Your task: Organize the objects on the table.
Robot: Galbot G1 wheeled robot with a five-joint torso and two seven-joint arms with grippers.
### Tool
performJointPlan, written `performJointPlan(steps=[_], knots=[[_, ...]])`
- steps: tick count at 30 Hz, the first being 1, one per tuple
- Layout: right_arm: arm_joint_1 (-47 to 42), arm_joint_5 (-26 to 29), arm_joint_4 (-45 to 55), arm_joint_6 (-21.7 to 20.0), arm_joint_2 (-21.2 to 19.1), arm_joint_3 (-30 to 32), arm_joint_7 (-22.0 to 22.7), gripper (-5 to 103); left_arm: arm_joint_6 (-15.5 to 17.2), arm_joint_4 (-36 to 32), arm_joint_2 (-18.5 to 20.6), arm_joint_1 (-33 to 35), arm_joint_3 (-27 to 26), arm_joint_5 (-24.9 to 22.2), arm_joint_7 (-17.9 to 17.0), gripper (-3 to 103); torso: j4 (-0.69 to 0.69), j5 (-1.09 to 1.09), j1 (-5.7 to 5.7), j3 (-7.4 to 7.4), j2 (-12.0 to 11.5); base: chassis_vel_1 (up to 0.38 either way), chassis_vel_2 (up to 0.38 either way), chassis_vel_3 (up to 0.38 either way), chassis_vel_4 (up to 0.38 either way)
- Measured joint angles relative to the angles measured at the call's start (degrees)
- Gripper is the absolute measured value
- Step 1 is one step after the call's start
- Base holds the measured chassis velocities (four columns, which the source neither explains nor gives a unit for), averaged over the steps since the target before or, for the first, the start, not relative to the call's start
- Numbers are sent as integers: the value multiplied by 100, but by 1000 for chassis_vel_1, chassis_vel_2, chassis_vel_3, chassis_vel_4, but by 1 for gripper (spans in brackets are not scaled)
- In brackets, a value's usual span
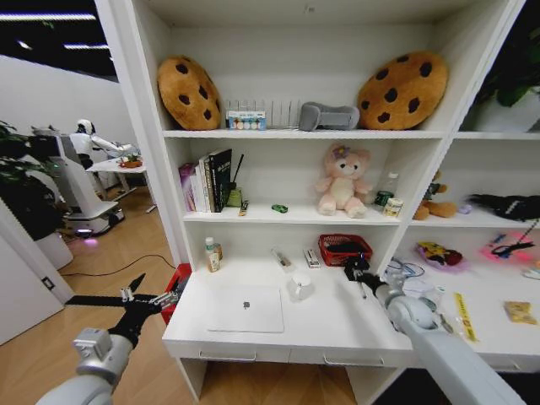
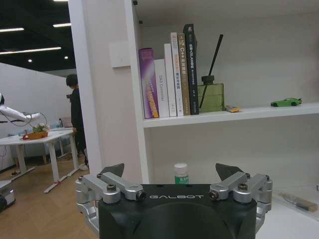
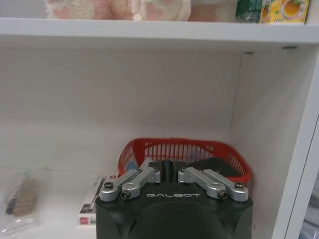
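That closed silver laptop (image 1: 245, 309) sits flat mid-table (image 1: 337, 333), probably stiff, slick and heavyish, so I'd pinch a thin edge; left gripper (image 1: 145, 299) hangs wide open and empty at its 9 o'clock, right gripper (image 1: 358, 271) looks closed on something, around 2 o'clock.

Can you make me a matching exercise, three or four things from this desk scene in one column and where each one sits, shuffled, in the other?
Things:
1. laptop
2. green toy car
3. red basket
4. white bottle

Places:
A. at the back of the desktop, ahead of the right gripper
B. on the shelf with the books
C. lid shut, flat near the desktop's front
D. at the desktop's back left corner

Pairs: 1-C, 2-B, 3-A, 4-D
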Motion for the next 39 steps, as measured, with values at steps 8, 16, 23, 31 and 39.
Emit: performJointPlan(steps=[8, 16, 23, 31, 39], knots=[[870, -88, -876, 610, -97, -350, -224, 10, 0, 0, 0, 0, 0, 0, 0, 100, 0, -1, 0, 0, 0, 0, 0, 0, 0], [1688, -567, -2013, 1143, 131, -766, -380, 10, 0, 0, 0, 0, 0, 0, 0, 100, -1, -1, 1, 0, 0, 0, 0, 0, 0], [2355, -806, -2962, 1730, 459, -1223, -440, 10, 0, 0, 0, 0, 0, 0, 0, 100, 0, -1, 1, 0, 0, 0, 0, 0, 0], [2635, -1118, -3560, 2100, 622, -1383, -522, 10, 0, 0, 0, 0, 0, 0, 0, 100, -1, -2, 0, 0, 0, 0, 0, 0, 0], [2633, -1295, -3695, 2345, 687, -1358, -310, 27, 0, 0, 0, 0, 0, 0, 0, 100, 0, -1, 0, 0, 0, 0, 0, 0, 0]])
